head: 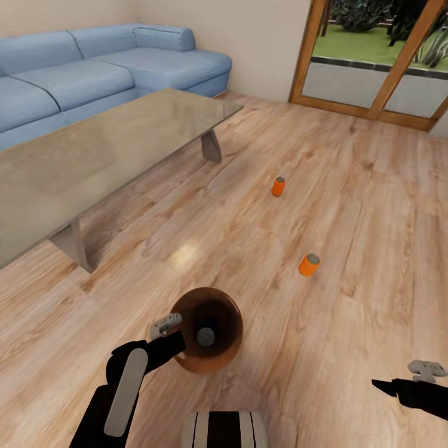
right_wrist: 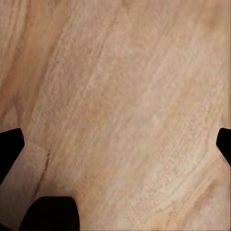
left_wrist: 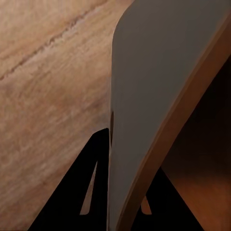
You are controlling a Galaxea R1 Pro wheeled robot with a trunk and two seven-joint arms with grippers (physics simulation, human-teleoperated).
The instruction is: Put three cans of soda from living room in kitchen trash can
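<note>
On the living room floor (head: 348, 186), the left gripper (left_wrist: 118, 192) pinches the tash can (head: 208, 339) rim; one soda can (head: 206, 336) inside, two cans (head: 278, 186) (head: 308, 264) unlabelled nearby; right gripper (right_wrist: 115, 144) spread.

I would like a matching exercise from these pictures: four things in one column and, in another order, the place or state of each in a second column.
Column A
1. trash can
2. soda can with the grey top
3. nearer orange soda can
4. right gripper

Column B
a. lying on the wood floor
b. open, empty, above bare floor
c. held at its rim by the left gripper
d. inside the bin

Pairs: 1-c, 2-d, 3-a, 4-b
</note>
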